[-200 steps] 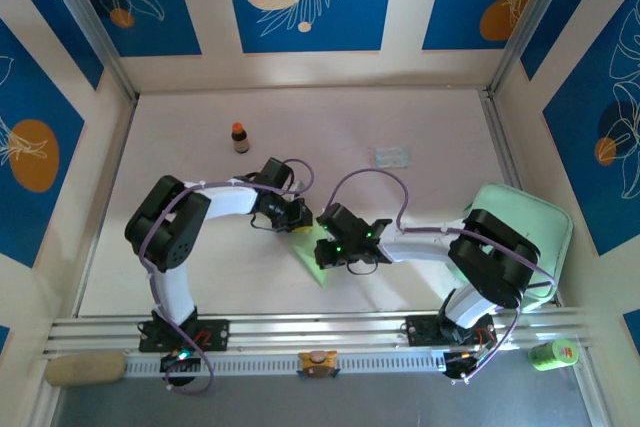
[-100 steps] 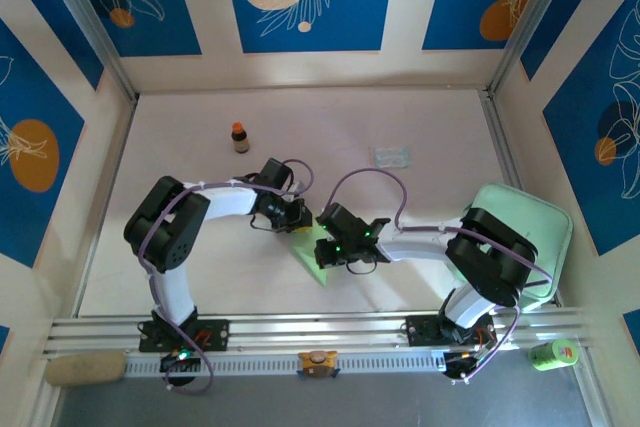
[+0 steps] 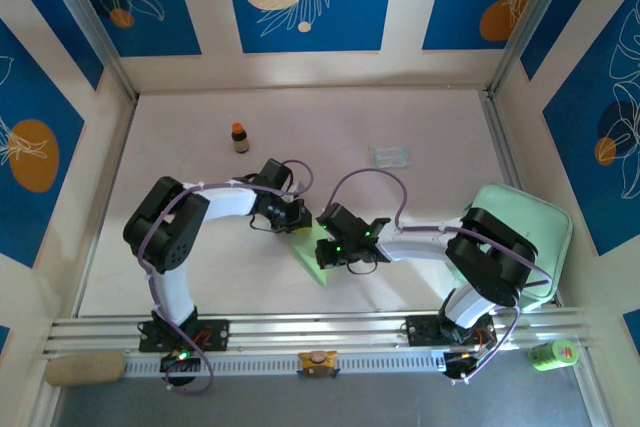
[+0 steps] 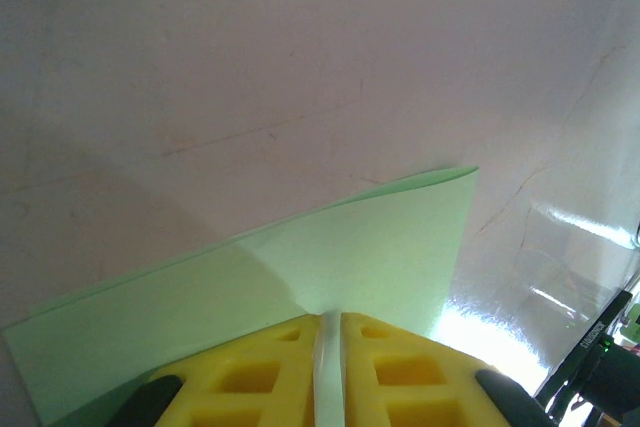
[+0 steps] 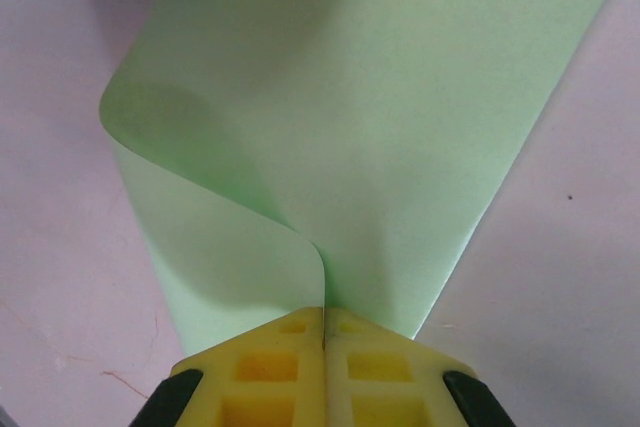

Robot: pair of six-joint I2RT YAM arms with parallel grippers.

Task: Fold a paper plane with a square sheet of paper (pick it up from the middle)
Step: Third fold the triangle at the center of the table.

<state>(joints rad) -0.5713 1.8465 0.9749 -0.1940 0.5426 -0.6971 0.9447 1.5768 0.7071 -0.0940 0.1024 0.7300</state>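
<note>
The square sheet of paper (image 3: 316, 267) is pale green and sits in the middle of the table, between the two grippers. My left gripper (image 3: 300, 222) is slightly open on one side of it; in the left wrist view its yellow fingertips (image 4: 380, 332) stand a little apart on the paper (image 4: 350, 247). My right gripper (image 3: 326, 247) is shut on the opposite side. In the right wrist view the sheet (image 5: 400, 97) curls over at the left and runs into the closed pads (image 5: 360, 332). No folded paper plane is formed; the sheet is bent, not creased.
A small brown bottle (image 3: 240, 137) with an orange cap stands at the back left. A clear plastic packet (image 3: 391, 155) lies at the back right. A mint green tray (image 3: 545, 215) sits by the right arm's base. Walls close in the table on three sides.
</note>
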